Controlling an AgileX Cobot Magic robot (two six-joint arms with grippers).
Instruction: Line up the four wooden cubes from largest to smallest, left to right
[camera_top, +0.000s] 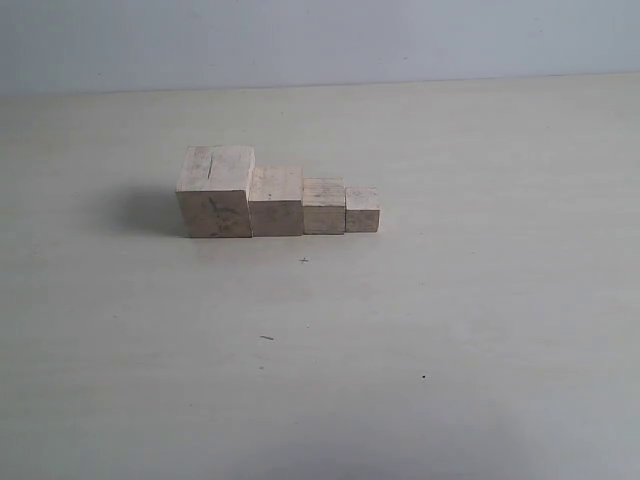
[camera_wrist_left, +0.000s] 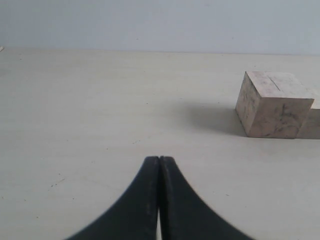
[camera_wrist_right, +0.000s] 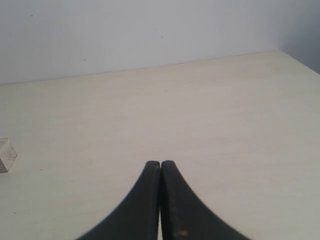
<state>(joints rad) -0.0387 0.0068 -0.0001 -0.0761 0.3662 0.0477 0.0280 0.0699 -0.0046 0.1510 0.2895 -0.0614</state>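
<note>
Four pale wooden cubes stand in a touching row on the table in the exterior view. From left to right they are the largest cube (camera_top: 215, 190) with a dark slit on top, the second cube (camera_top: 276, 200), the third cube (camera_top: 324, 206) and the smallest cube (camera_top: 363, 209). Neither arm shows in the exterior view. My left gripper (camera_wrist_left: 159, 159) is shut and empty, well short of the largest cube (camera_wrist_left: 274, 103). My right gripper (camera_wrist_right: 160, 163) is shut and empty too, far from the smallest cube (camera_wrist_right: 6, 154) at the picture's edge.
The pale table (camera_top: 450, 330) runs back to a light wall (camera_top: 320, 40). A few small dark specks (camera_top: 267, 338) lie on the table in front of the row. The table's far corner (camera_wrist_right: 280, 51) shows in the right wrist view.
</note>
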